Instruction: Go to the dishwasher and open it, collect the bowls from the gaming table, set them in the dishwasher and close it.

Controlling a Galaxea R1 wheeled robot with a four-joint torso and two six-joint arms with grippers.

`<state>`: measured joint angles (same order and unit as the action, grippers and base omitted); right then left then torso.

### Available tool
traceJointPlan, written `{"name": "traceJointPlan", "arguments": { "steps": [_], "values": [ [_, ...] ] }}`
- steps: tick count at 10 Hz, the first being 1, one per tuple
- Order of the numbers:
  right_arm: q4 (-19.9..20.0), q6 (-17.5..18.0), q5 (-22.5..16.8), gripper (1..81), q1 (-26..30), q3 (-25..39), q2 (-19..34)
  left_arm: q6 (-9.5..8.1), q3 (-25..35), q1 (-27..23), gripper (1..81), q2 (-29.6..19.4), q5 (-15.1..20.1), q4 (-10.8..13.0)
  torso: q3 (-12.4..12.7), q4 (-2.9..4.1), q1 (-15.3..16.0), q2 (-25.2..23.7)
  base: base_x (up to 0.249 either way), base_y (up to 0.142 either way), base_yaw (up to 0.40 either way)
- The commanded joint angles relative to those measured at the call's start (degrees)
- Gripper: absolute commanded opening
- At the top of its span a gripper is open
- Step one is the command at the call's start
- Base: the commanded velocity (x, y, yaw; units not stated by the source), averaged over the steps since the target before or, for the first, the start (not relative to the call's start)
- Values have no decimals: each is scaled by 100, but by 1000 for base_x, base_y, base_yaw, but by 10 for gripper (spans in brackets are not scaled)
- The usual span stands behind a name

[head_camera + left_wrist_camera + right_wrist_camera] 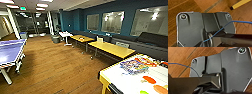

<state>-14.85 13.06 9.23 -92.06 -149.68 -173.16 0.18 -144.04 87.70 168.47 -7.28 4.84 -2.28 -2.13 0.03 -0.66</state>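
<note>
dark grey wrist plate (191,32), corner screws (183,17), blue cable (238,22)

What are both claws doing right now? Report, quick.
Left claw: cannot be told.
Right claw: cannot be told.

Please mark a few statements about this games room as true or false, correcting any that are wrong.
1. The gaming table with the white top and yellow sides stands at the lower right of the head view. True.
2. Orange bowls lie on its white top. True.
3. The ping-pong table is red. False: it is blue.
4. The floor is grey carpet. False: it is brown wood.
5. Yellow-topped tables stand along the dark bench by the blue wall. True.
6. The rubbish bin stands on the ping-pong table. False: it stands on the floor, far back.
</note>
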Motion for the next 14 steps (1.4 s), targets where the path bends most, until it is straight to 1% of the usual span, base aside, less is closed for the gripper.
{"name": "traceJointPlan", "arguments": {
  "steps": [1, 14],
  "values": [
    [-115, -31, -228, 811, 192, 36, -20, 34, 52, -240, 811, 20, 280, 61, 0, 0, 0, 0, 125, 0, 0],
    [-97, -31, -228, 811, 192, 36, -11, 61, 52, -249, 811, 90, 280, 52, 0, 0, -2, 0, 118, 0, 0]
  ]
}}
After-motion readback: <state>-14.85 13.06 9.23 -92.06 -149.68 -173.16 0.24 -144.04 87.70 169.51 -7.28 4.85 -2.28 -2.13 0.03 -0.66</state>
